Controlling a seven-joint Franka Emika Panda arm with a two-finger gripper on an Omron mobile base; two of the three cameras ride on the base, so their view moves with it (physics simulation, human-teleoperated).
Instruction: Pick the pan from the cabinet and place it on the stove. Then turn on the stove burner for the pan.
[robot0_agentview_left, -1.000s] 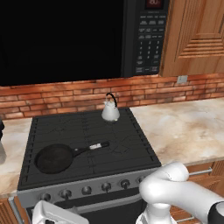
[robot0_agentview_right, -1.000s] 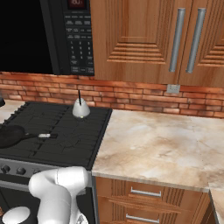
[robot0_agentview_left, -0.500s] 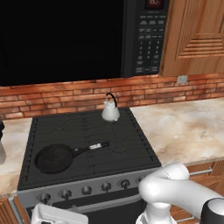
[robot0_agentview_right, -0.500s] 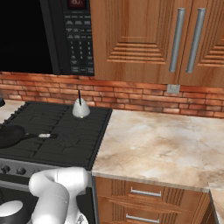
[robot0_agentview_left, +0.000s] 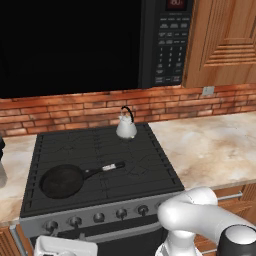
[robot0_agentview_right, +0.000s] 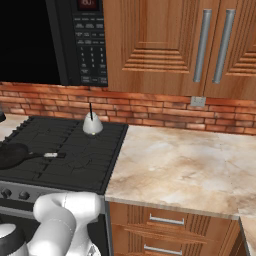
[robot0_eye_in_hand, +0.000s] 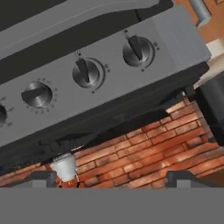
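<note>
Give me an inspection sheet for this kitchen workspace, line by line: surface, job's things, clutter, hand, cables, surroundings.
Surface: marble-look counter beside the stove, bare.
Job's things: pan sits on the cooktop's front left, handle pointing right; cabinet doors closed; knobs line the stove front.
Clutter: white kettle at the cooktop's back edge.
Hand: hand open, holding nothing, low in front of the stove and facing the knob row in the hand view.
Cables: nothing seen.
Surroundings: brick backsplash, black microwave over the stove, wall outlet, drawers under the counter.
</note>
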